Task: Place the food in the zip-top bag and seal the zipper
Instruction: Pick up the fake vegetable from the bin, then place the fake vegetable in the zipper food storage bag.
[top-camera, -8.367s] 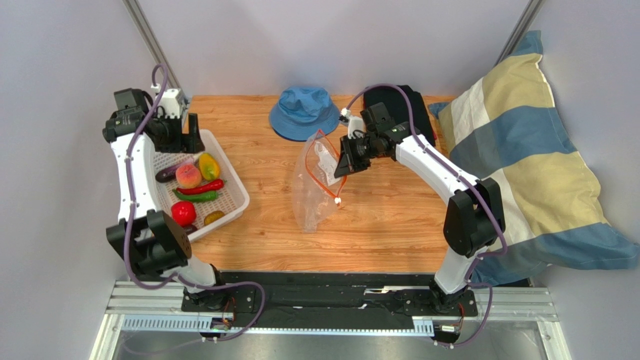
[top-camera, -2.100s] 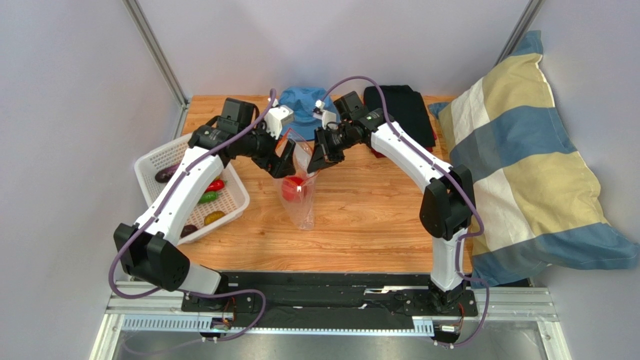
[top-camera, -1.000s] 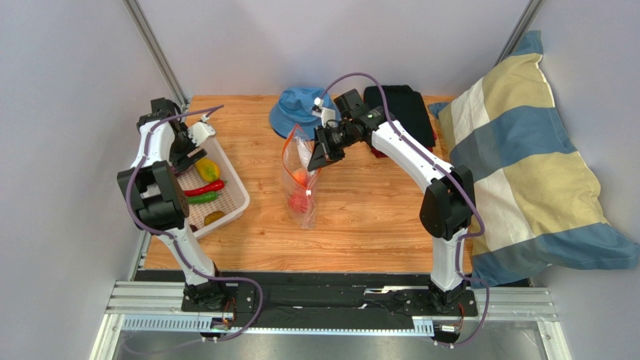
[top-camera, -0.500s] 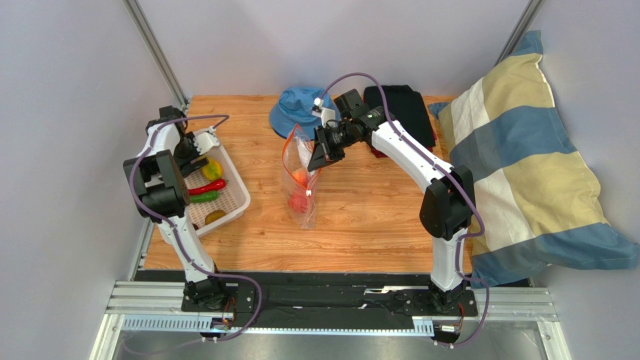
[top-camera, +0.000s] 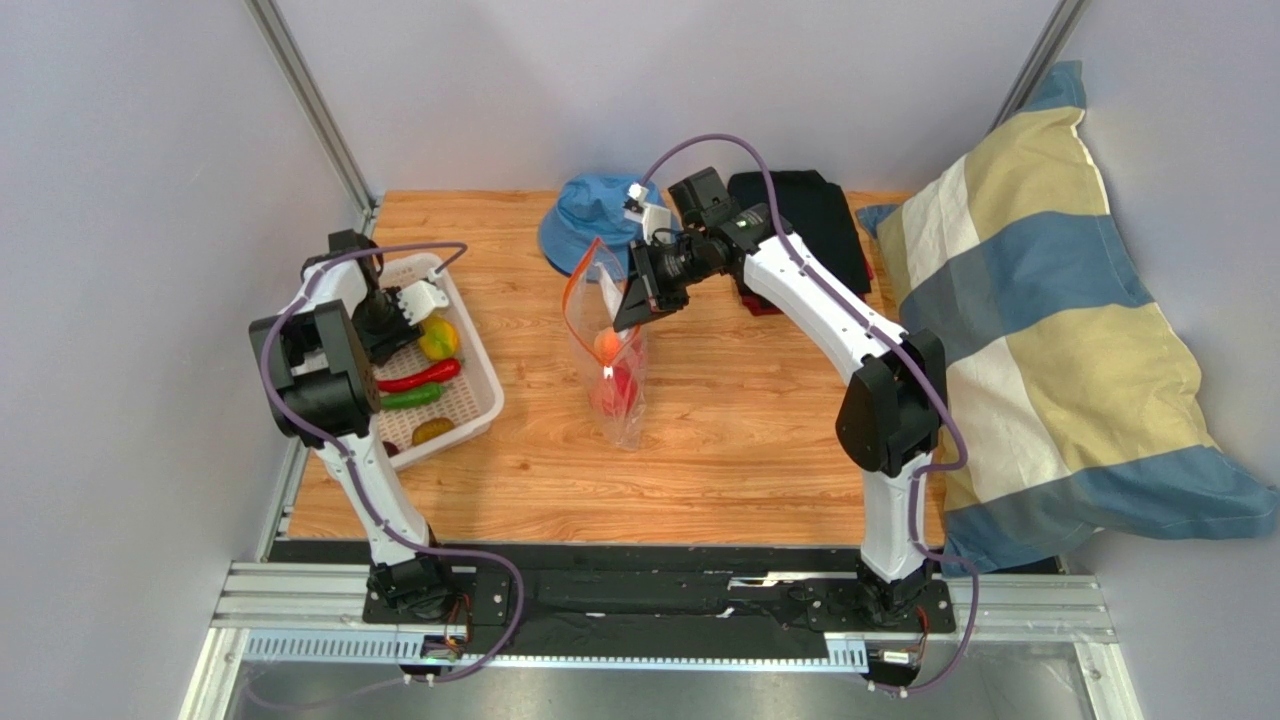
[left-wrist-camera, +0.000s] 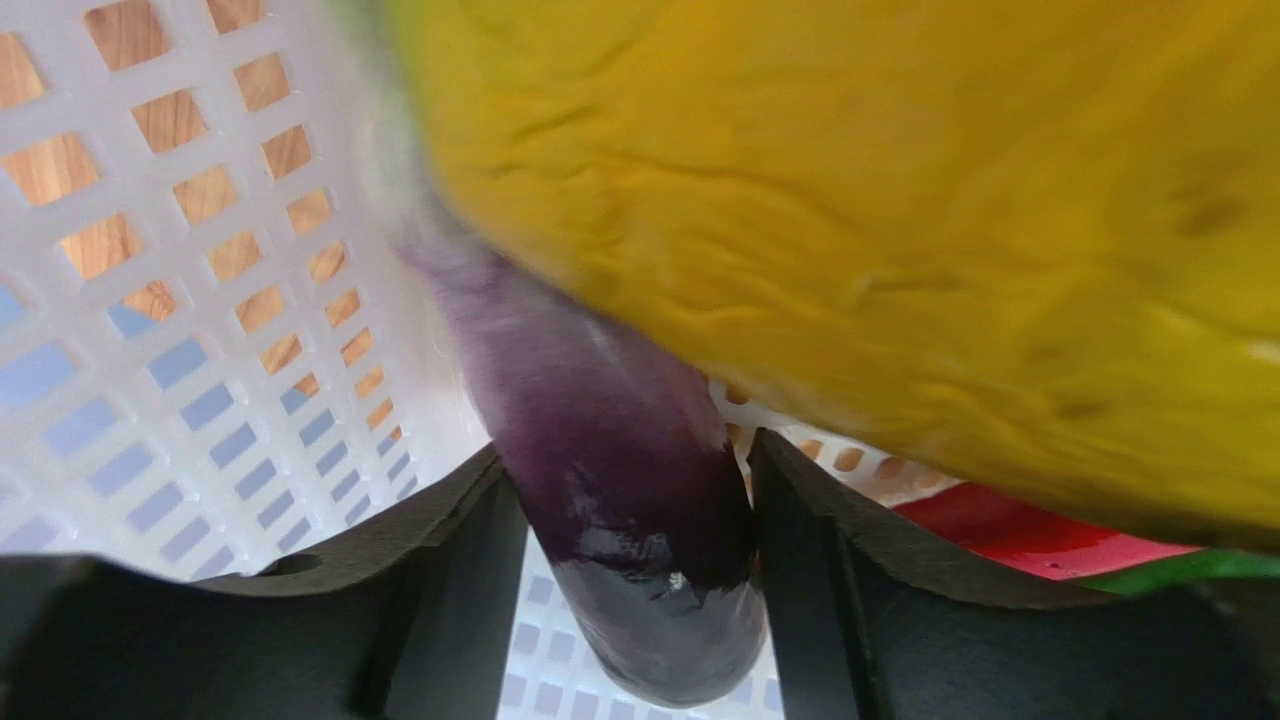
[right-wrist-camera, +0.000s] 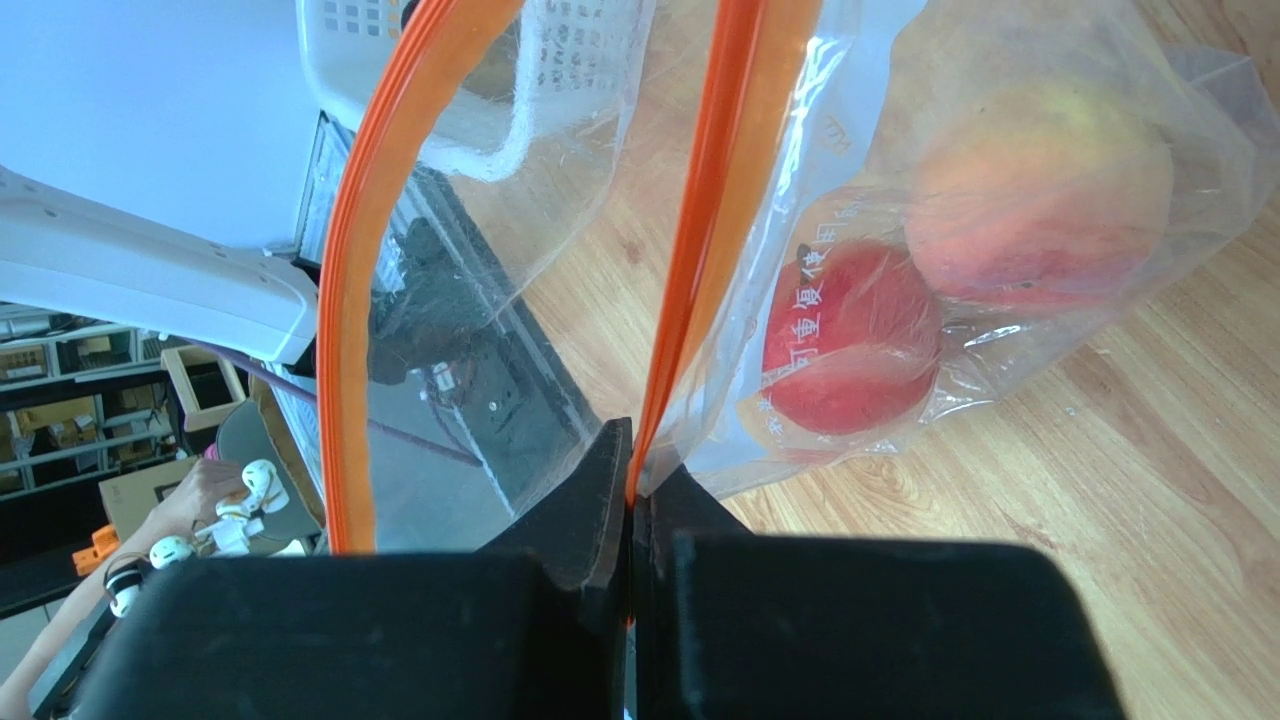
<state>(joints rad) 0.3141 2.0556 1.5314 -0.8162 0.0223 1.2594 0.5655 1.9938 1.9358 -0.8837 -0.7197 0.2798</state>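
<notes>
Wooden counter (top-camera: 751, 450) carries the zip-top bag (top-camera: 631, 423) near its middle, mouth lifted and gaping, with a red apple (right-wrist-camera: 849, 338) and a peach (right-wrist-camera: 1037, 180) inside. The right pincer (right-wrist-camera: 631, 468) is clenched on the bag's edge at the orange zipper (right-wrist-camera: 706, 225). Left of the bag, in the white mesh basket (left-wrist-camera: 150, 300), the left pincer (left-wrist-camera: 631, 495) straddles a dark purple piece (left-wrist-camera: 616, 435) beside a yellow piece (left-wrist-camera: 902, 225); whether it presses it I cannot tell. A red chili (top-camera: 413, 378) and a green chili (top-camera: 413, 398) lie there too. Behind the bag sits a blue bucket hat (top-camera: 594, 210).
</notes>
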